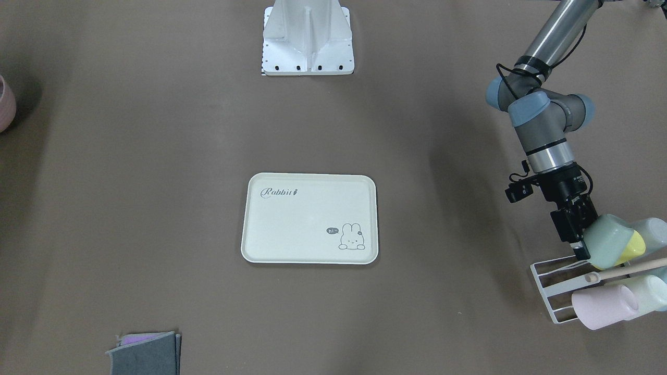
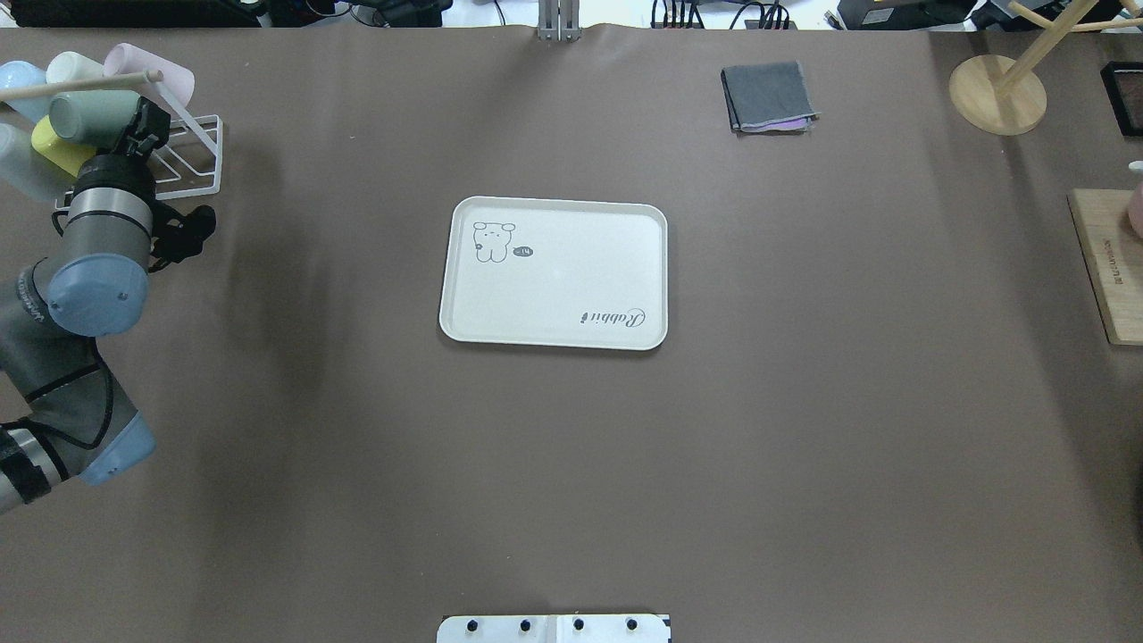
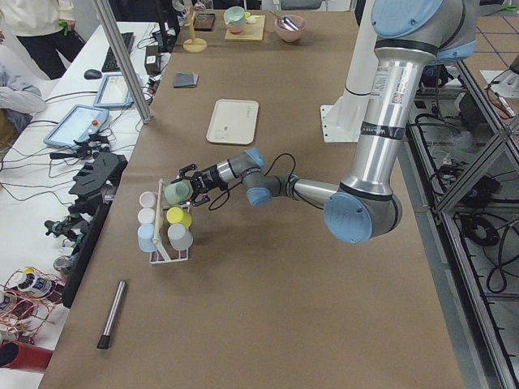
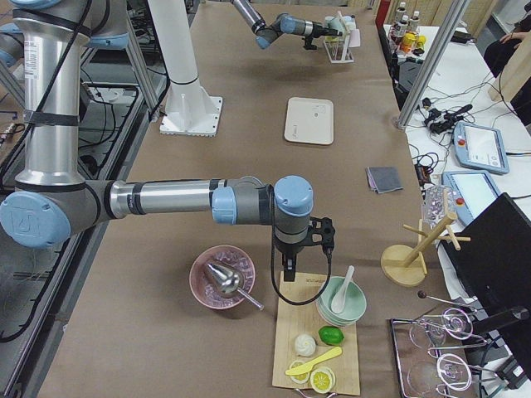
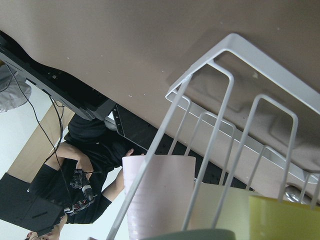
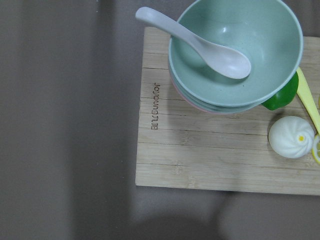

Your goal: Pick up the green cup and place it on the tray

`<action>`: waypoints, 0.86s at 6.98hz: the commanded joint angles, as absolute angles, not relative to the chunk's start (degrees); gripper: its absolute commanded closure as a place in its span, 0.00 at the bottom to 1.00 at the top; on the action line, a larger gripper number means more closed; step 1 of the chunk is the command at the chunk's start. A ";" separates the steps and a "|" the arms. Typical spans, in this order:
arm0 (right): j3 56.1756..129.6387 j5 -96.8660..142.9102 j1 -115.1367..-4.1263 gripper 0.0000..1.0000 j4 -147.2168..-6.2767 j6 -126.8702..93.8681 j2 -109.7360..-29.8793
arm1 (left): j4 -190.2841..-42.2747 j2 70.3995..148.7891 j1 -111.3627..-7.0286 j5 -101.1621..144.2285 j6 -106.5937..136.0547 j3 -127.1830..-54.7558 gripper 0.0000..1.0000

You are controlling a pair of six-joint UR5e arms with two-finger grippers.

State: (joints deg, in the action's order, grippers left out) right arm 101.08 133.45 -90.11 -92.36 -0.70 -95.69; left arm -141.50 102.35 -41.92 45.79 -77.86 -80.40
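The green cup is upside down at the white wire cup rack, at the table's end on my left. My left gripper is at the cup's rim and is open; it also shows in the overhead view, next to the green cup. The left wrist view shows the rack and cups, with only a sliver of the green cup at the bottom. The cream tray with "Rabbit" script lies bare at mid-table. My right gripper hangs over a wooden board; I cannot tell whether it is open or shut.
The rack also holds a yellow cup, a pink cup and pale cups, under a wooden rod. A folded grey cloth and a wooden stand lie far right. The board carries a green bowl.
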 commanded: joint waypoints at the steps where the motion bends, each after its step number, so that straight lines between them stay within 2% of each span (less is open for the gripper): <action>1: 100.99 133.59 -90.09 0.00 -92.29 -0.70 -95.63 | -141.50 100.73 -41.92 45.79 -77.87 -82.95 0.16; 6: 100.46 133.59 -90.09 0.00 -91.93 -0.62 -95.71 | -140.98 99.67 -42.98 45.79 -84.01 -89.55 0.19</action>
State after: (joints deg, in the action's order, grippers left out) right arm 100.59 133.63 -90.09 -92.08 -0.62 -95.70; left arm -141.16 99.79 -42.75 45.79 -83.10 -88.40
